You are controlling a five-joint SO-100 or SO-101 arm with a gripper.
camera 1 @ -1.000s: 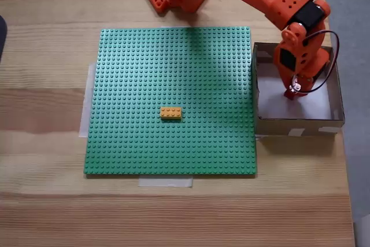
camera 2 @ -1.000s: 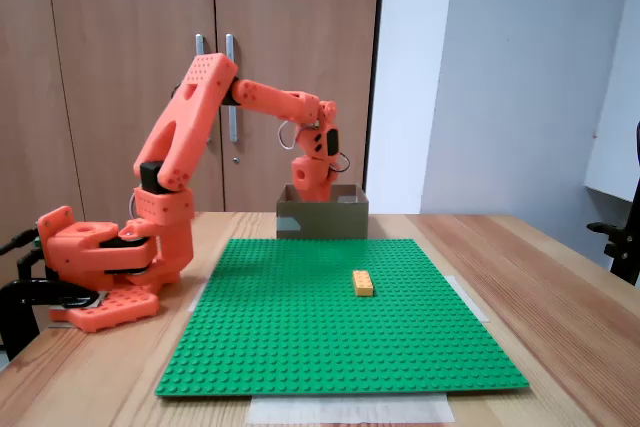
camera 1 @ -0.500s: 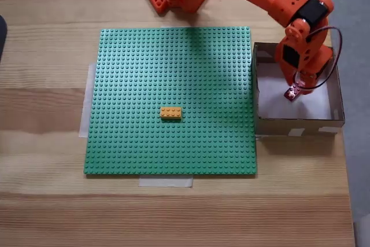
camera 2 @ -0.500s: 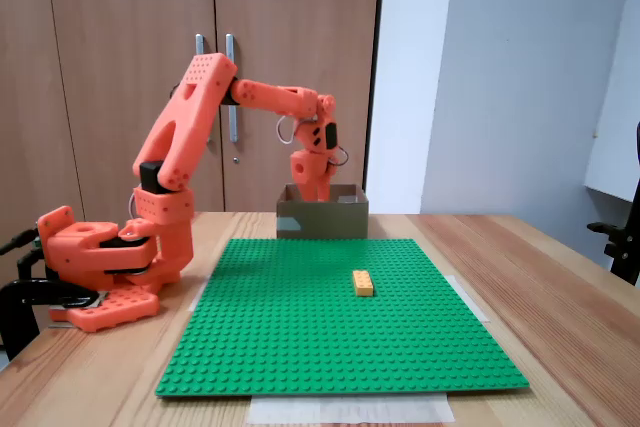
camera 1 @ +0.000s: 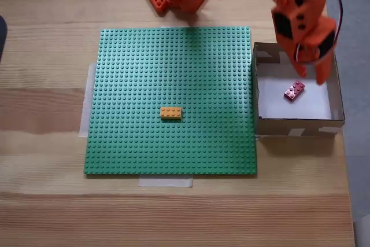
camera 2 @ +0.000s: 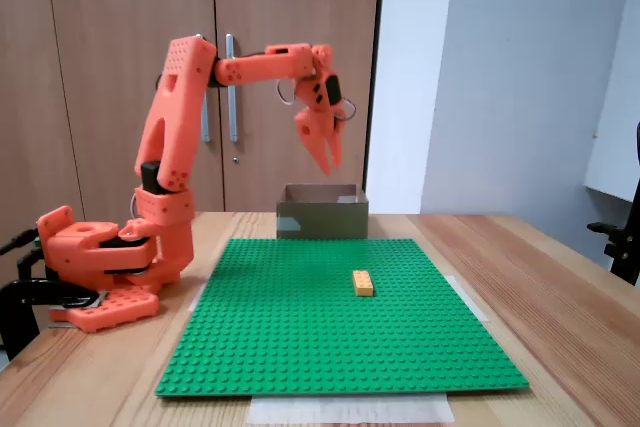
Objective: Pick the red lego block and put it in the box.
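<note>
On the wooden table [camera 1: 46, 201], my gripper [camera 2: 329, 157] has let go and risen with fingers spread, leaving the red block [camera 1: 293, 91] lying in the box [camera 1: 298, 124]: task done, I judge.

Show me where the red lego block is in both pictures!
Top-down fixed view: the red lego block lies on the white floor inside the box, at the picture's right, below the gripper.
Side fixed view: the box walls hide its inside, so the block cannot be seen.
Shared landmark: the yellow-orange brick on the green baseplate.
</note>
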